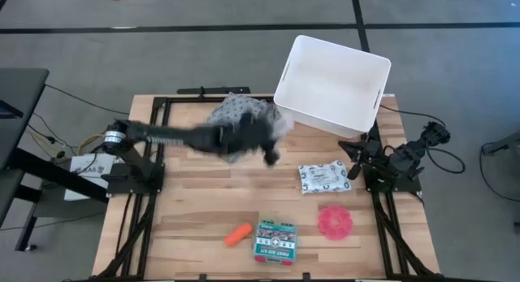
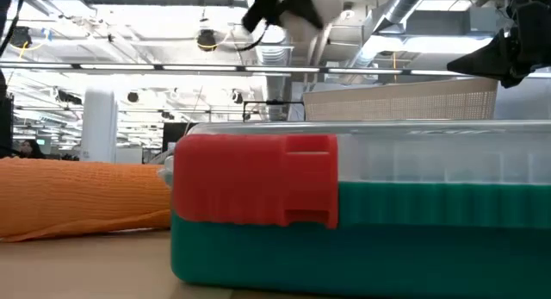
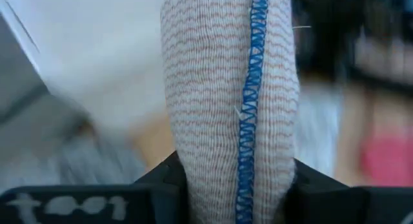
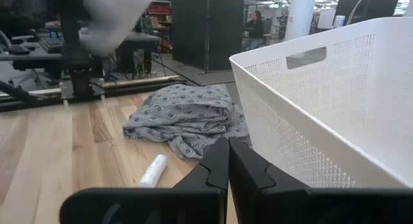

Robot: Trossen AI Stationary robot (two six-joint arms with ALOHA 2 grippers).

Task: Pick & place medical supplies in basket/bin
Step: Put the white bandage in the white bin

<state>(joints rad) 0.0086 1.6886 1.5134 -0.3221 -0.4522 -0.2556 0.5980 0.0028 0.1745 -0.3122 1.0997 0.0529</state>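
My left gripper (image 1: pixel 266 142) is raised above the table near the grey dotted cloth (image 1: pixel 237 113) and beside the white tub (image 1: pixel 333 85). It is shut on a white woven roll with a blue stitched seam (image 3: pixel 226 101). My right gripper (image 4: pixel 228 164) waits, shut, at the table's right edge beside the tub (image 4: pixel 322 114). The white patterned soft pack (image 1: pixel 322 176), pink disc (image 1: pixel 335 222), orange tube (image 1: pixel 238 234) and green first-aid box (image 1: pixel 275 241) lie flat on the table. The grey strip is not seen. My left gripper pinches the white roll between its two fingers (image 3: pixel 161 182), one on each side of the roll's lower part (image 3: pixel 213 172). The roll stands up past the fingers along their length and is lifted clear of the table (image 2: pixel 301 6).
The grey dotted cloth (image 4: pixel 184 117) lies crumpled on the far middle of the table, against the tub's left side. A small white cylinder (image 4: pixel 153 170) lies on the wood in front of it. The green box (image 2: pixel 362 213) and orange tube (image 2: pixel 82 196) fill the low view's foreground.
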